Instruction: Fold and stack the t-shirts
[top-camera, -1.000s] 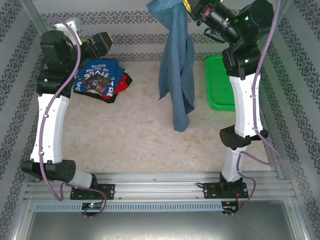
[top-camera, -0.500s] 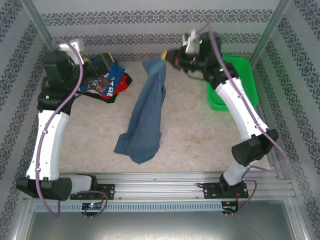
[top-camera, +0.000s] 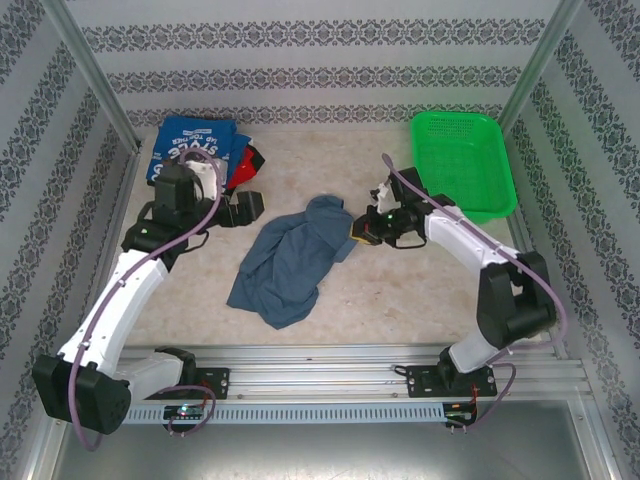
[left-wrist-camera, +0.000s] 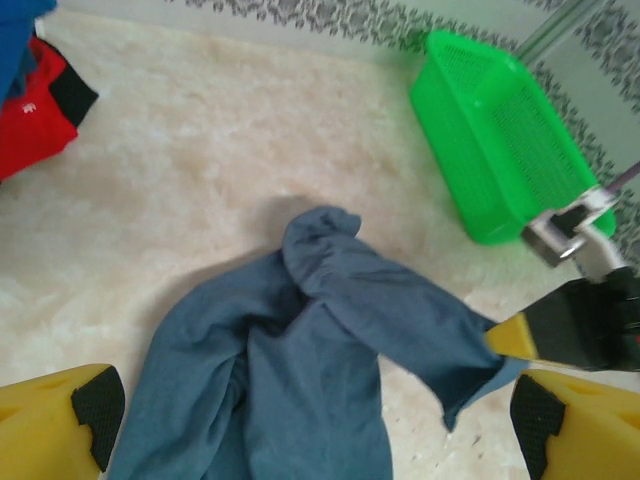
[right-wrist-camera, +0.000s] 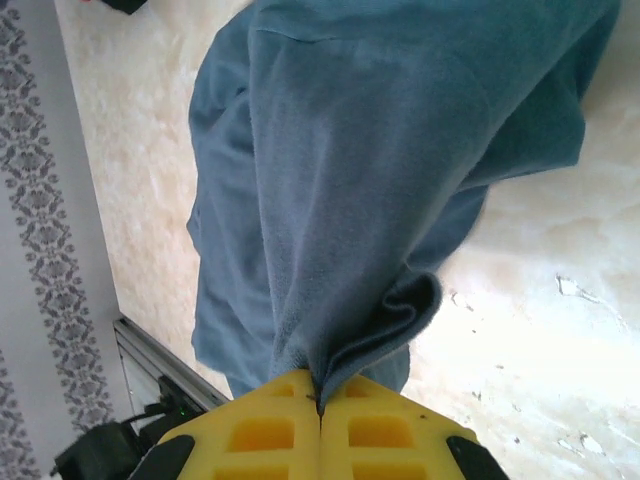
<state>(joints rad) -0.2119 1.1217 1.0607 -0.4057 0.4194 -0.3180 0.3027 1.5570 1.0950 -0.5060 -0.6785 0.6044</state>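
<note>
Treat the slate-blue t-shirt (top-camera: 295, 255), crumpled just ahead of the spread, empty fingers of your left gripper (top-camera: 248, 208) and pinched at one edge between the closed fingers of your right gripper (right-wrist-camera: 320, 405), as light, limp cloth; grasp it at hems or corners.

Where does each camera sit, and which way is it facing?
Top external: above and behind the bases, looking down at the table; left arm and right arm show.
Left wrist: over the slate-blue shirt, facing the green basket; own yellow fingertips at bottom corners.
Right wrist: low over the table, its shut fingers pinching the shirt.
Shared: all see that shirt.
</note>
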